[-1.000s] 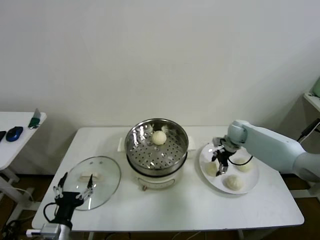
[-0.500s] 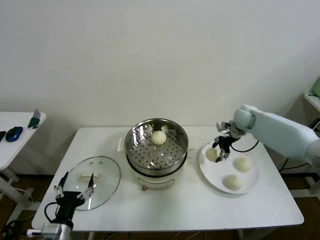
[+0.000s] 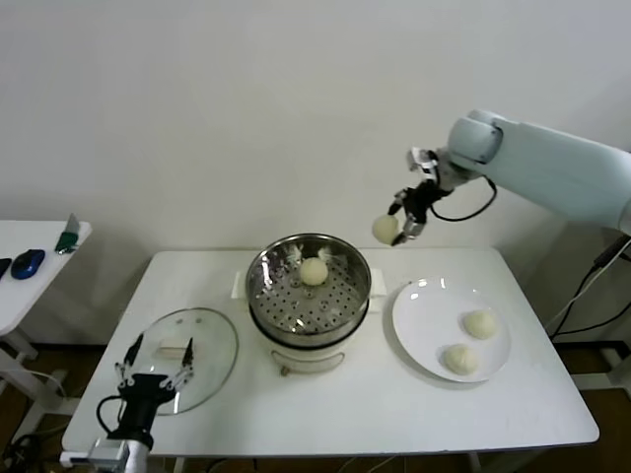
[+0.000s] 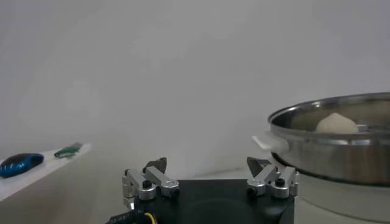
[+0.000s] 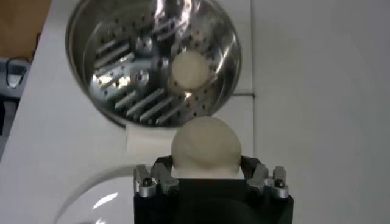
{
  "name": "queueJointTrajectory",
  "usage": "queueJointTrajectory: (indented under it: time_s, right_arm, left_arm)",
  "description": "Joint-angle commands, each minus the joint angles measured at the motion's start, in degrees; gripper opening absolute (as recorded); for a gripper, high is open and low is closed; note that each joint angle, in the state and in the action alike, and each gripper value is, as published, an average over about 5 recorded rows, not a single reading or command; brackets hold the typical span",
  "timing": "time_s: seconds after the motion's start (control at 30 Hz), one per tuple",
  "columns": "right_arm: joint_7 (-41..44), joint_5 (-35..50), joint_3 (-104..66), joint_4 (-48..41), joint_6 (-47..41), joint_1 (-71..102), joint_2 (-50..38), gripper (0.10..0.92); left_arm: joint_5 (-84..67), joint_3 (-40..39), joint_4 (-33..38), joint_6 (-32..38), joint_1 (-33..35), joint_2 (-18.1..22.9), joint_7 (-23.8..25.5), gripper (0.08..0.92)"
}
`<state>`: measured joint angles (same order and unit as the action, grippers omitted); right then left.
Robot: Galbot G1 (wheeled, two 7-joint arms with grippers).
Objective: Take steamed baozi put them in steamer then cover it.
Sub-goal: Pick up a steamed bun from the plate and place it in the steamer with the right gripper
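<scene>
The fingers of the right gripper [image 3: 404, 219] pinch a steamed baozi [image 3: 385, 229], a smooth, round, cream-white bun, and hold it in the air above and just to the right of the steamer [image 3: 309, 288]. In the right wrist view the held baozi [image 5: 206, 143] sits between the two fingers [image 5: 159, 171], bulging out past their tips, with the steamer [image 5: 153, 61] well below it.

The steamer is a shiny steel basket with a perforated bottom on a white pot base, standing on the table [image 3: 375, 394]. One baozi in the steamer [image 3: 314, 271] lies on the far side of the basket floor; the right wrist view shows it [image 5: 190, 70] resting among the slots and holes, which the head view shows less plainly. Two more baozi [image 3: 480, 323] [image 3: 458, 359] lie on a white plate [image 3: 424, 325] just right of the steamer, apart from each other.

The cover [image 3: 182, 358], clear glass with a metal rim and a cream bar handle, lies flat on the table to the left of the steamer. The left gripper [image 3: 156, 371] hovers over the cover's near edge, its fingers spread and empty. The left wrist view sees those fingers [image 4: 155, 180] wide apart and, from low down, the steamer's [image 4: 341, 146] steel wall with the top of the bun inside [image 4: 336, 123] peeking over the rim.
</scene>
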<state>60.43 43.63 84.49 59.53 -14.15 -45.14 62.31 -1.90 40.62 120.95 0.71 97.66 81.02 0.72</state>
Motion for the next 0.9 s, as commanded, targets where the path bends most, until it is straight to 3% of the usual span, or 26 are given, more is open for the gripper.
queueJointTrajectory:
  time_s: [0.03,0.9]
  right_arm:
    - [-3.52,8.74,1.47,-1.49,-3.61,-2.01,14.13,0.721]
    - [-6.04,4.85,6.57,-5.25,-3.89,13.28,22.30,0.729]
  left_arm:
    - [2.11,-0.43,1.05,-0.88,-0.76,0.31,-0.40,0.823]
    - [2.15,1.34,0.87,-0.74,0.16,-1.52,-1.10,0.823]
